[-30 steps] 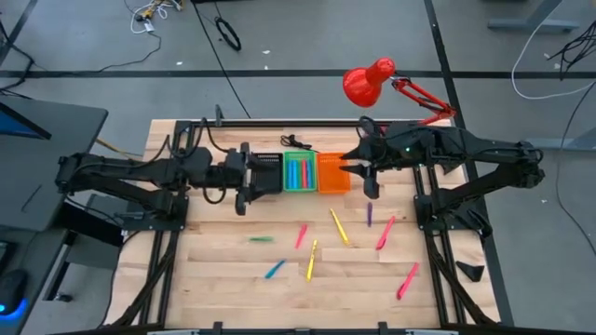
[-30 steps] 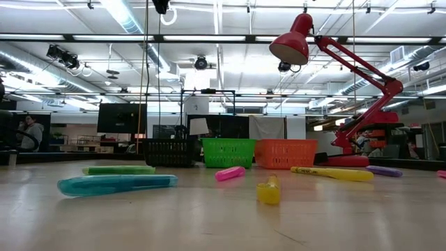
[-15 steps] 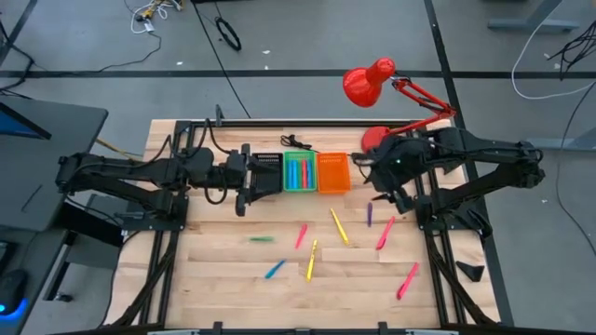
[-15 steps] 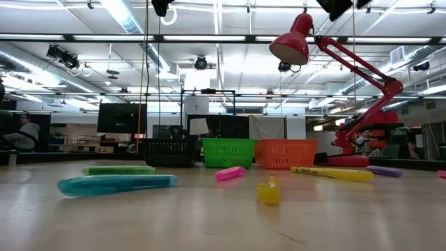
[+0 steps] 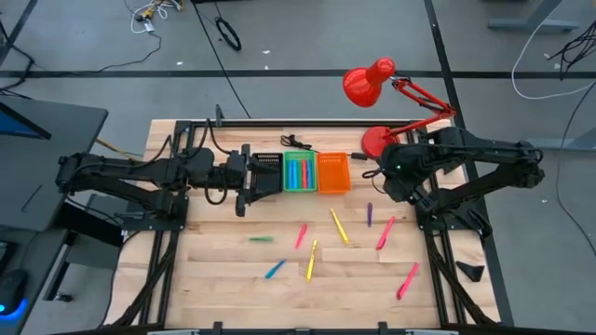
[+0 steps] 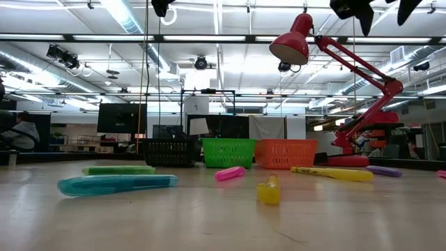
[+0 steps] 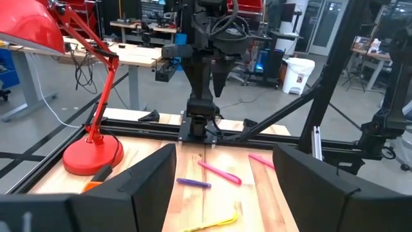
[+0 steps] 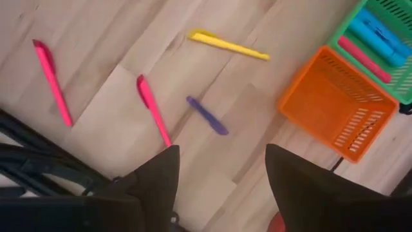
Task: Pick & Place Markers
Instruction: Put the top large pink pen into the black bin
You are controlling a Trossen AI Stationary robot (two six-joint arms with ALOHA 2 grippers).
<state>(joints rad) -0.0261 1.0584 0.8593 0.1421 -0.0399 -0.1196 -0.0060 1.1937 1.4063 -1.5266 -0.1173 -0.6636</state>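
**Dark grippers spread and empty**

Dark two-finger right gripper point(image 8: 219, 187) of ours hangs wide and empty above a short purple marker point(image 8: 207, 115), beside the orange mesh bin point(image 5: 333, 173). Our left gripper point(image 7: 225, 187) gapes by the black bin point(image 5: 266, 171).

Low view crops the right claw point(image 6: 380, 14) at the top edge; a pink marker point(image 6: 442, 173) is cut at the side.

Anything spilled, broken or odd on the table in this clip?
Nothing looks damaged. Loose thin plastic markers, such as the purple one, lie scattered at odd angles across the wooden table, while others already sit in the green mesh bin. The orange mesh bin looks empty.
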